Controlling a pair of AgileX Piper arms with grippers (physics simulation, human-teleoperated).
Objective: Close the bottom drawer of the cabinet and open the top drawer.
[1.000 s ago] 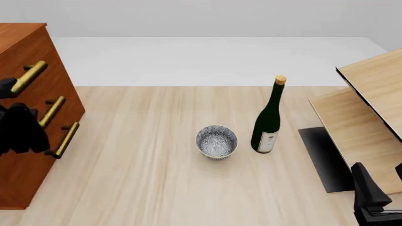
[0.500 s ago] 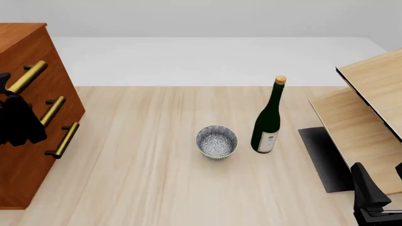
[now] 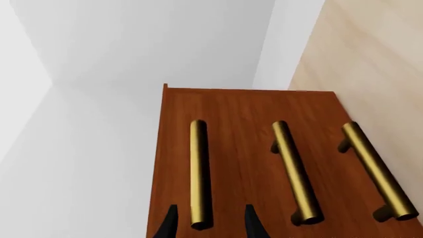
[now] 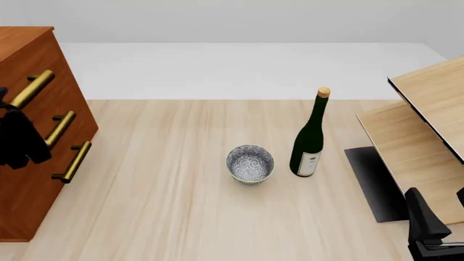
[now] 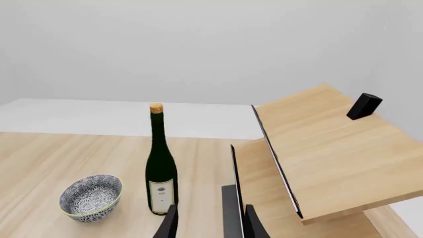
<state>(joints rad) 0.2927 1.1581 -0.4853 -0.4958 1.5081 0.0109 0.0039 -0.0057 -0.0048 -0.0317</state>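
The reddish-brown cabinet (image 4: 29,179) stands at the table's left edge with three brass bar handles on its front. In the left wrist view the cabinet (image 3: 244,106) takes up the lower middle of the frame and the three drawer fronts look level with each other. The top drawer (image 3: 178,148) carries the handle (image 3: 198,168) farthest from the table; the bottom drawer (image 3: 343,119) carries the handle (image 3: 377,171) nearest it. My left gripper (image 3: 210,225) is open, one finger on either side of the top handle's end, also seen in the front view as the left gripper (image 4: 11,109). My right gripper (image 4: 437,209) hangs open and holds nothing at the near right.
A patterned bowl (image 4: 250,163) and a dark green wine bottle (image 4: 308,138) stand mid-table. Pale wooden panels (image 4: 427,119) and a black mat (image 4: 371,182) lie at the right. The middle drawer's handle (image 4: 60,128) sits between the other two.
My left gripper has risen along the cabinet front, from beside the lower handles to the end of the top handle. The right arm has not moved.
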